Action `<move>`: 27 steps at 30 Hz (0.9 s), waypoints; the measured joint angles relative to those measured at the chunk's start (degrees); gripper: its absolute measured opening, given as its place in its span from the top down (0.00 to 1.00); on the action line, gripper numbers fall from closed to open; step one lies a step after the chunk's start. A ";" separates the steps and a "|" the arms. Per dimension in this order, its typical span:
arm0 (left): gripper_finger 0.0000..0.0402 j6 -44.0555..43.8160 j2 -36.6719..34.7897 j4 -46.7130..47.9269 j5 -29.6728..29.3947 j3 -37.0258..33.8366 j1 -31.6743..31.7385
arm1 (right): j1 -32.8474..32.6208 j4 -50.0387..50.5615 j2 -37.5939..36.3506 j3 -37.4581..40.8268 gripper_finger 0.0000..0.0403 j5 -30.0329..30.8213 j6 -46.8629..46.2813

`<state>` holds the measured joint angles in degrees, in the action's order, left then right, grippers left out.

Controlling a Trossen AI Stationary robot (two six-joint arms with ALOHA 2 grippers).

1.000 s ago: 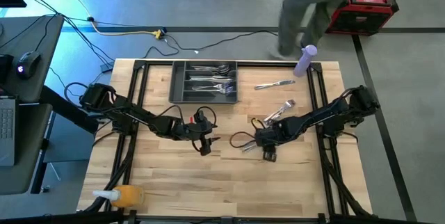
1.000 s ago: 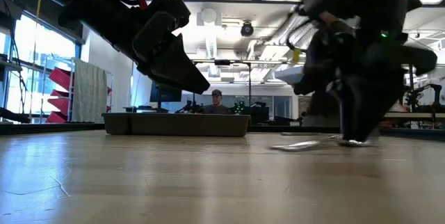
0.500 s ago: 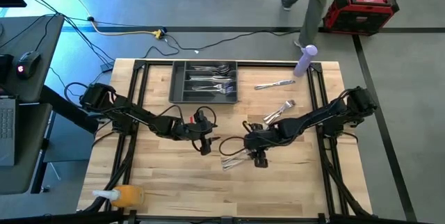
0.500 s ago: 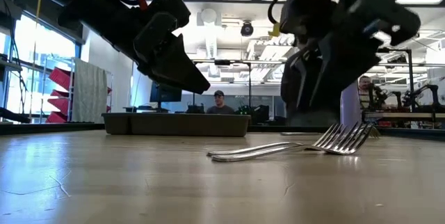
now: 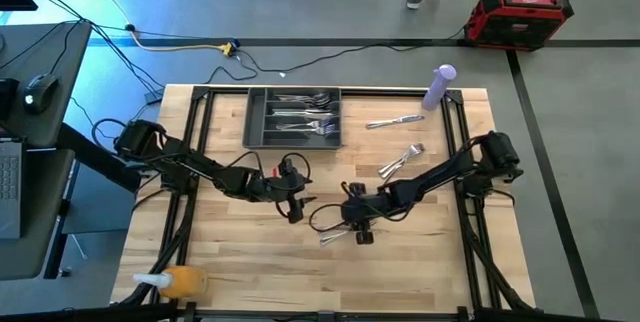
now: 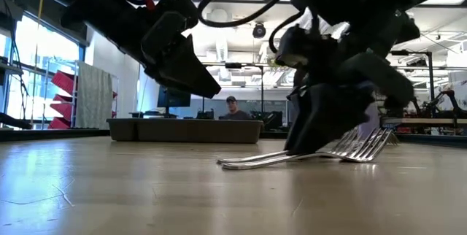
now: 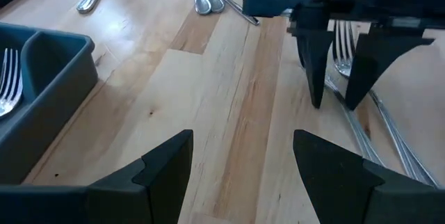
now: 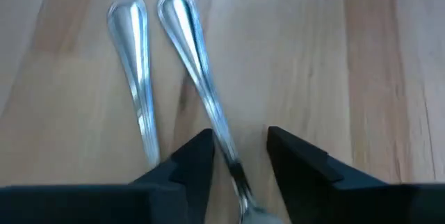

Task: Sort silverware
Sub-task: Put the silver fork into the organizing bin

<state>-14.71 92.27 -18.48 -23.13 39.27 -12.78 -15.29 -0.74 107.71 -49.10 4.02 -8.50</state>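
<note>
Pale wooden table point(image 5: 420, 262) fills mid-frame. Centre-right, the right gripper point(image 5: 358, 224) stands over two forks point(image 5: 335, 232), fingers point(image 8: 191, 165) straddling one handle, not yet clamped. Left gripper point(image 5: 295, 207) hovers beside it, fingers apart, empty. More silverware point(image 5: 400, 159) lies upper right; the tray point(image 5: 258, 122) sits top centre.

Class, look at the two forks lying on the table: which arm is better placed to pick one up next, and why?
The right. Its gripper already straddles one fork handle on the table; the left gripper hangs open off to the side.
</note>
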 joint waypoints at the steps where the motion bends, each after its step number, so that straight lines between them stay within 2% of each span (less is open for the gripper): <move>1: 0.43 -0.71 0.18 -0.14 0.13 0.00 0.00 | -0.02 -0.20 0.12 0.00 0.76 0.27 -0.28; 4: 0.43 -6.00 1.69 -1.71 0.38 0.00 0.04 | -0.53 -1.35 0.25 0.14 0.94 2.89 -0.49; 5: 0.43 -6.80 2.29 -2.15 1.99 0.00 0.38 | -0.61 -1.97 0.28 0.17 0.96 3.39 -0.57; 8: 0.43 -3.15 3.13 -6.03 8.29 0.00 0.90 | -0.66 -4.89 0.49 0.33 0.98 4.73 -2.02; 14: 0.43 5.62 5.27 -15.18 10.33 0.17 0.86 | -0.68 -7.30 0.36 0.05 0.99 7.41 -0.47; 23: 0.43 5.88 16.23 -15.07 13.93 5.36 1.95 | -0.05 -8.19 -3.98 0.17 1.00 11.04 1.01; 27: 0.43 6.99 19.12 -10.74 14.07 9.10 1.92 | -0.55 -7.99 -4.38 0.17 1.00 10.59 1.07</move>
<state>-7.72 111.39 -29.22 -9.06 48.36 -10.85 -15.84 -8.73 103.33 -48.93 14.61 -7.43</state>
